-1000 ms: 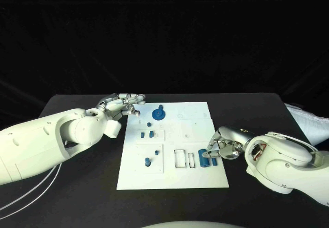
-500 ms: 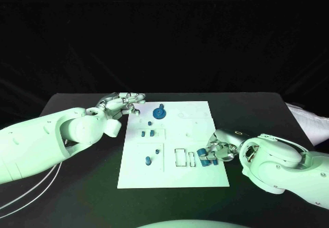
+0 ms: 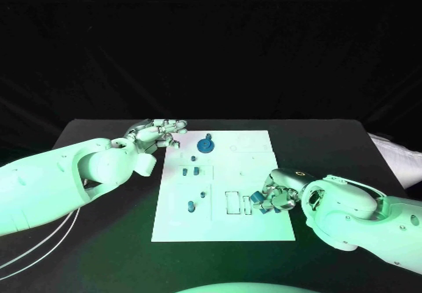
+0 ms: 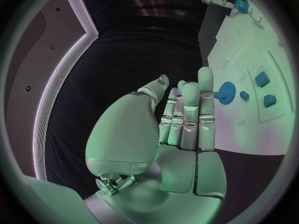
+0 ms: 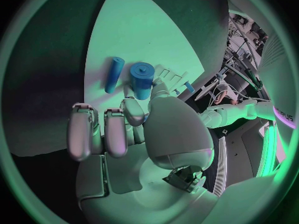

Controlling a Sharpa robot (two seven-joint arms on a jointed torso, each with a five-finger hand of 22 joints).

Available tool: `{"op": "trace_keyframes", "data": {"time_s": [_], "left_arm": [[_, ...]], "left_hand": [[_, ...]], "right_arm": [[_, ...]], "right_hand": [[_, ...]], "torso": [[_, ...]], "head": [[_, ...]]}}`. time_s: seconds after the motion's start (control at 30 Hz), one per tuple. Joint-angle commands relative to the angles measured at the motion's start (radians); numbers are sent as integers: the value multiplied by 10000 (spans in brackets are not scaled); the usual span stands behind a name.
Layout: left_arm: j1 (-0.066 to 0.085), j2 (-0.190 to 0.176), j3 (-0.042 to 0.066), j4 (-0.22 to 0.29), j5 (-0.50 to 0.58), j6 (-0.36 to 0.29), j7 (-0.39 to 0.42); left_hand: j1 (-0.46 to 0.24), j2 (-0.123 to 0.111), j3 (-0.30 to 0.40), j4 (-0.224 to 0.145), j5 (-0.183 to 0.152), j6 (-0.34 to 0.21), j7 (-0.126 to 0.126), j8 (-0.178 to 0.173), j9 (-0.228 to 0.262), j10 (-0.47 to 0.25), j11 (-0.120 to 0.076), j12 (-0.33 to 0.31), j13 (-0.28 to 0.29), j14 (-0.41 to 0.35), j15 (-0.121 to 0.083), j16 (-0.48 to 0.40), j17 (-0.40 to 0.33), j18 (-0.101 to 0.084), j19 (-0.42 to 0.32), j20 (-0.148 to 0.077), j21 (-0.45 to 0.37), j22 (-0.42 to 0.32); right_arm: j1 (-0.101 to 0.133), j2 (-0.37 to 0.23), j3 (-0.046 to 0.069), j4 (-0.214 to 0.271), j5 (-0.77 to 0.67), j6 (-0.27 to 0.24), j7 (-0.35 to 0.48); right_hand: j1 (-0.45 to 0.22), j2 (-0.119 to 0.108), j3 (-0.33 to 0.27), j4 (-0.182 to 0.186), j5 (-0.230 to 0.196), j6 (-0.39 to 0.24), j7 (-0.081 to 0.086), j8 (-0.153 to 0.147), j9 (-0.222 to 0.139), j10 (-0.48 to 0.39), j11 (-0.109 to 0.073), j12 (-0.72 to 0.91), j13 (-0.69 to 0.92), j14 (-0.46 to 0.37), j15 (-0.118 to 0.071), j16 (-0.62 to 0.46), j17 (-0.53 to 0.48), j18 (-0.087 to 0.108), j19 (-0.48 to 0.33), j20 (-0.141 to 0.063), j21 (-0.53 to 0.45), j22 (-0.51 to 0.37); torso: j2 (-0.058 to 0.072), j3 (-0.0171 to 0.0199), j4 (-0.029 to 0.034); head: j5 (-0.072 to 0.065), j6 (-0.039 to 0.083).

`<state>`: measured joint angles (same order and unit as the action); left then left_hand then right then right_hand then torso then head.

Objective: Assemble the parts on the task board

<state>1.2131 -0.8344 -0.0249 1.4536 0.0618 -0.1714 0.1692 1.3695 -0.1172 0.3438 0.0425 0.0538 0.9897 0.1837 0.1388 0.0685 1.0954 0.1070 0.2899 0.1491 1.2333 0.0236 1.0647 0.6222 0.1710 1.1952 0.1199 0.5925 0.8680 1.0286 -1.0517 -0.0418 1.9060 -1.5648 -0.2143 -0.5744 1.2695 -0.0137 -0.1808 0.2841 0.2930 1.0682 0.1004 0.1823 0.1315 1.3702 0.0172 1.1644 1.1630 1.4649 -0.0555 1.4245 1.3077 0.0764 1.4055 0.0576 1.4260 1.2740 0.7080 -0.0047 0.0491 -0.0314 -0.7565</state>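
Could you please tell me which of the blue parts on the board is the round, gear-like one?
It is the blue disc at the far end of the task board, near the left hand. The other parts are short pegs and blocks.

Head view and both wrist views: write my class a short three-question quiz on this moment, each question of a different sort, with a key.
1. True or false: the left hand holds a blue part.
2. Which hand is at the blue cylinders near the task board's right edge? A left, B right.
3. Fill in: the blue gear lies at the board's ___ end from the robot.

Key: 1 false, its fingers are apart and hold nothing; 2 B; 3 far.
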Motion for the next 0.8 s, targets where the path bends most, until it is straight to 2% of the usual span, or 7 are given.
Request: {"op": "trace_keyframes", "data": {"time_s": [0.03,0.27,0.37,0.5,0.57,0.63,0.8], "left_arm": [[0,19,-3,6,17,205,9],[-20,19,-9,3,-13,295,-20],[-35,20,-10,2,-17,305,-26],[-46,28,-11,-3,-20,316,-29],[-54,37,-11,-10,-20,321,-29],[-62,46,-11,-15,-21,331,-31],[-82,59,-11,-15,-21,347,-35]], "left_hand": [[28,25,-51,0,43,-45,6,54,3,-75,-13,69,16,-52,-12,6,-8,116,32,29,-44,-11],[29,22,-64,5,45,-54,2,61,2,-90,-16,83,16,-32,-11,39,38,116,37,32,-52,-18],[29,22,-64,5,45,-54,2,61,2,-90,-16,83,16,-32,-11,39,38,116,37,32,-52,-18],[34,19,-67,3,45,-57,2,62,1,-96,-16,86,16,-43,-11,23,5,116,39,32,-53,-19],[34,19,-67,3,45,-57,2,62,1,-96,-16,86,16,-43,-11,23,5,116,39,32,-53,-19],[34,19,-67,3,45,-57,2,62,1,-96,-16,86,16,-43,-11,23,5,116,39,32,-53,-19],[34,19,-67,3,45,-57,2,62,1,-96,-16,86,16,-43,-11,23,5,116,39,32,-53,-19]], "right_arm": [[-83,30,-52,-70,-406,22,-133],[-93,-27,-50,105,-351,-1152,5],[-79,-131,-44,275,-151,-1759,131],[-5,-269,-28,511,278,-2306,273],[49,-295,-21,591,528,-2388,317],[86,-277,-17,624,813,-2250,342],[125,-43,-13,583,1323,-1658,343]], "right_hand": [[250,180,8,-28,191,61,-41,109,44,121,-12,171,208,687,29,85,745,-112,58,-1,83,53],[845,604,282,-237,279,412,-188,348,200,409,-139,675,774,754,-67,322,1066,-188,263,-72,273,421],[770,632,251,-128,454,462,-212,380,252,427,-164,675,815,754,-92,330,1078,-194,280,-105,294,451],[532,644,138,46,743,478,-223,387,311,423,-173,618,823,741,-104,301,1047,-191,271,-128,294,438],[365,656,46,58,1015,470,-224,380,342,413,-173,568,819,732,-107,278,1021,-187,261,-133,289,423],[219,513,-114,58,1355,443,-219,364,371,399,-171,518,817,721,-105,244,984,-181,244,-134,277,396],[58,447,-266,70,1457,437,-220,362,414,358,-169,394,760,704,-104,187,919,-170,213,-132,252,347]], "torso": [[-8,-18,3],[-1,7,-5],[-11,-15,5],[-21,-17,17],[-22,-16,22],[-27,-16,32],[-4,-22,56]], "head": [[-1,-1],[-4,3],[-28,15],[-32,23],[-31,43],[-37,34],[-14,42]]}}
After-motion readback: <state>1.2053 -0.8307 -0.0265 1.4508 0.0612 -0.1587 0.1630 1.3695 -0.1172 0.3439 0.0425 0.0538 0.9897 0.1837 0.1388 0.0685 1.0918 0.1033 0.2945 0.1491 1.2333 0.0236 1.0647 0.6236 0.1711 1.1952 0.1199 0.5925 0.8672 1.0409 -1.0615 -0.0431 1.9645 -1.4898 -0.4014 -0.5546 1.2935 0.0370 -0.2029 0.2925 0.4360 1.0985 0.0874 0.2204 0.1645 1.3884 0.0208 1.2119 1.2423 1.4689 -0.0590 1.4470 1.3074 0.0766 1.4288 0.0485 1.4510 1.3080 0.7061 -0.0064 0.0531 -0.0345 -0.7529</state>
